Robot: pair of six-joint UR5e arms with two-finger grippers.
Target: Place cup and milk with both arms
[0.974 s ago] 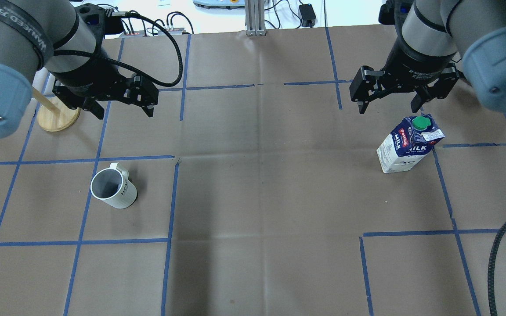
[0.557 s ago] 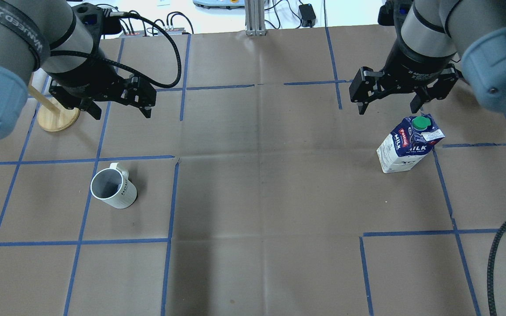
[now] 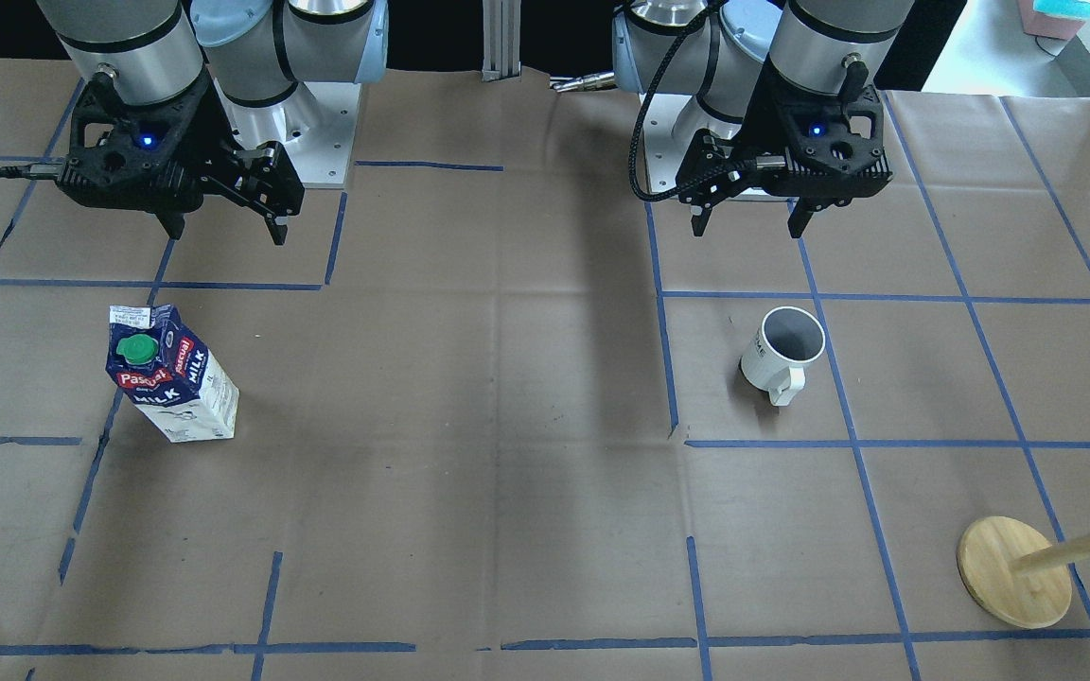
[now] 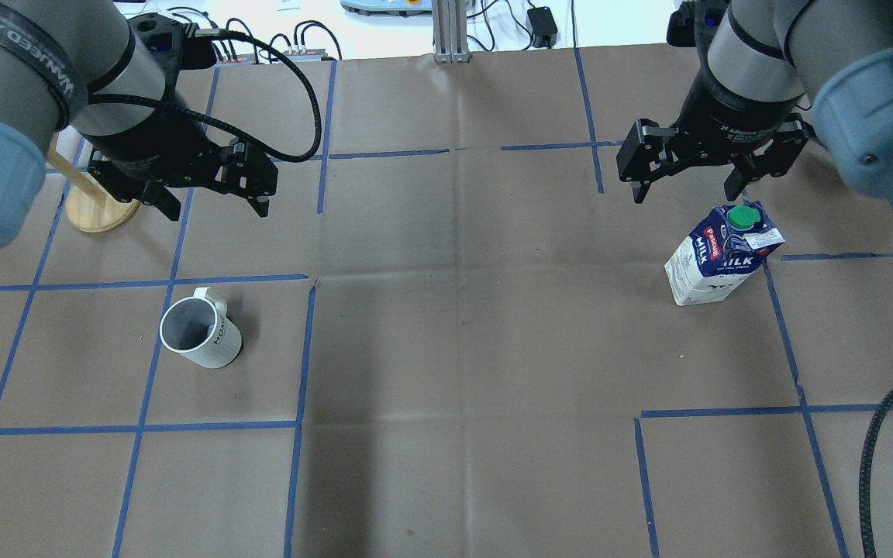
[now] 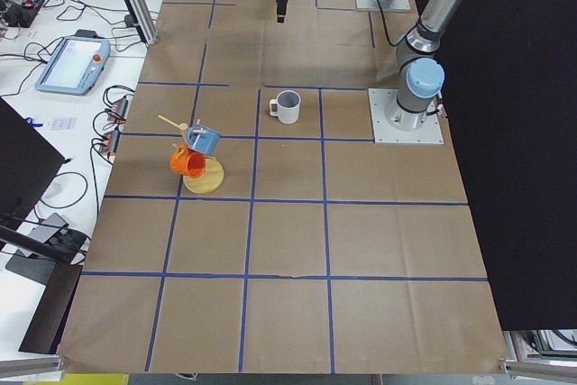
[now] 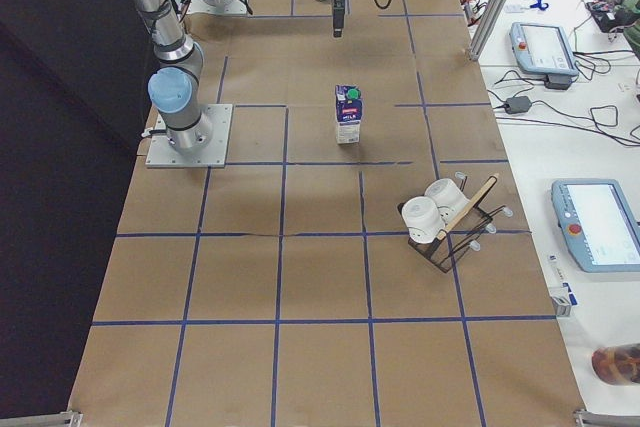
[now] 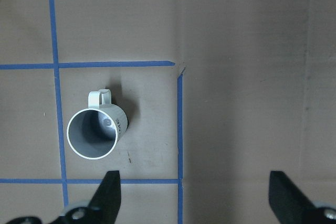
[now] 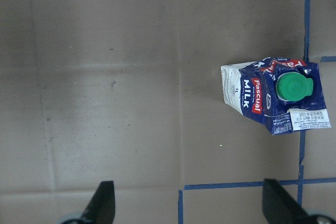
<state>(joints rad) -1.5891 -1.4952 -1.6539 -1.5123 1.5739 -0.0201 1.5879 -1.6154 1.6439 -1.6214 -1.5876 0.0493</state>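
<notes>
The white cup (image 4: 200,335) stands upright on the brown paper, handle toward the far side; it also shows in the front view (image 3: 784,352) and the left wrist view (image 7: 97,132). My left gripper (image 4: 216,208) is open and empty, in the air beyond the cup. The blue and white milk carton (image 4: 722,256) with a green cap stands upright, also in the front view (image 3: 171,376) and the right wrist view (image 8: 270,95). My right gripper (image 4: 685,192) is open and empty, above and just beyond the carton.
A wooden mug tree (image 4: 101,209) stands behind the left gripper, carrying a blue mug (image 5: 203,140) and an orange mug (image 5: 187,162). A black rack with white cups (image 6: 440,217) sits past the carton. Blue tape lines mark squares. A black cable (image 4: 880,434) lies at the right.
My left gripper has shifted slightly toward the cup and stays open. The right gripper, the cup and the milk carton have not visibly moved.
</notes>
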